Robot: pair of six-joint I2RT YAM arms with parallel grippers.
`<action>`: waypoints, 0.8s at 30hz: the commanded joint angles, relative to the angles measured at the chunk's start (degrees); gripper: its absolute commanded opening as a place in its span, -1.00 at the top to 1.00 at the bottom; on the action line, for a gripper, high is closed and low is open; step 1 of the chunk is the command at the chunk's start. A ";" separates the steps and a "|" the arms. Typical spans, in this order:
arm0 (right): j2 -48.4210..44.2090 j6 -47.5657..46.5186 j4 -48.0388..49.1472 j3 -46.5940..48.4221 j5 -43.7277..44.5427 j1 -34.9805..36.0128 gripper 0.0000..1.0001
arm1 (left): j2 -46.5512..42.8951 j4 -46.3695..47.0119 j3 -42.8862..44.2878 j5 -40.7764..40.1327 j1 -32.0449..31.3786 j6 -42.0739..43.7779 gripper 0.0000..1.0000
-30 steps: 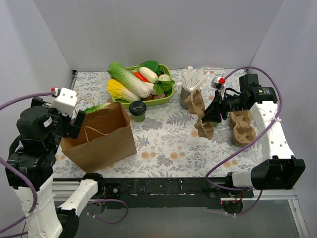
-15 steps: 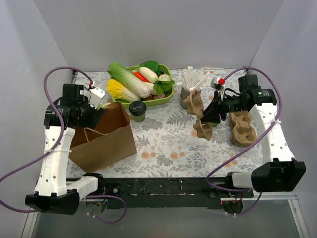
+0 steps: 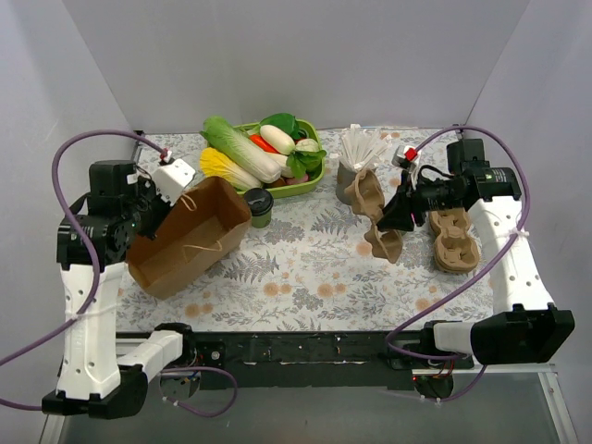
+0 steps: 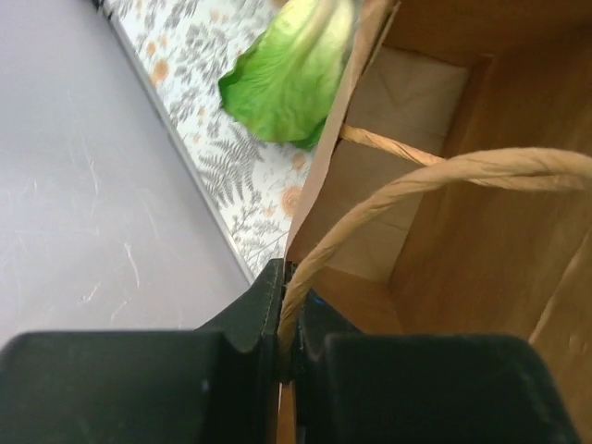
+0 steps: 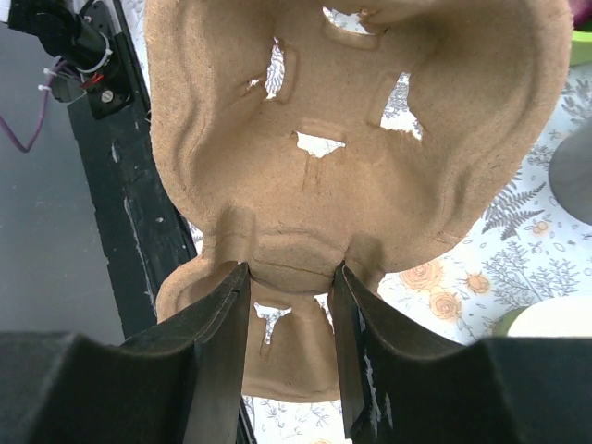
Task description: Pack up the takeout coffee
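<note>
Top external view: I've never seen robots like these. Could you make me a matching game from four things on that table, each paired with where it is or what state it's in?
Things
1. paper bag
2. takeout coffee
3. cup carrier
4. straws

Places or states
A. standing upright between the bag and the green vegetable basket
B. bundled in the grey holder
C. tilted, rim pinched by the left fingers
D. gripped by the right fingers

Pairs: 1-C, 2-A, 3-D, 4-B
</note>
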 commanded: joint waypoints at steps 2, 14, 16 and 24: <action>0.85 0.64 -2.27 7.01 3.40 1.13 0.97 | -2.35 -2.22 -0.27 14.51 0.23 3.76 1.00; 3.85 6.09 -5.96 15.81 6.39 1.40 0.97 | -7.71 -2.40 -5.02 21.99 0.23 5.53 1.00; 3.93 6.09 -6.84 16.86 6.75 1.48 0.97 | -8.59 -2.40 -4.58 26.81 0.23 4.83 1.00; 4.90 9.86 -4.39 18.10 6.31 1.40 0.97 | -6.13 -2.40 0.08 41.14 -0.12 -4.23 1.00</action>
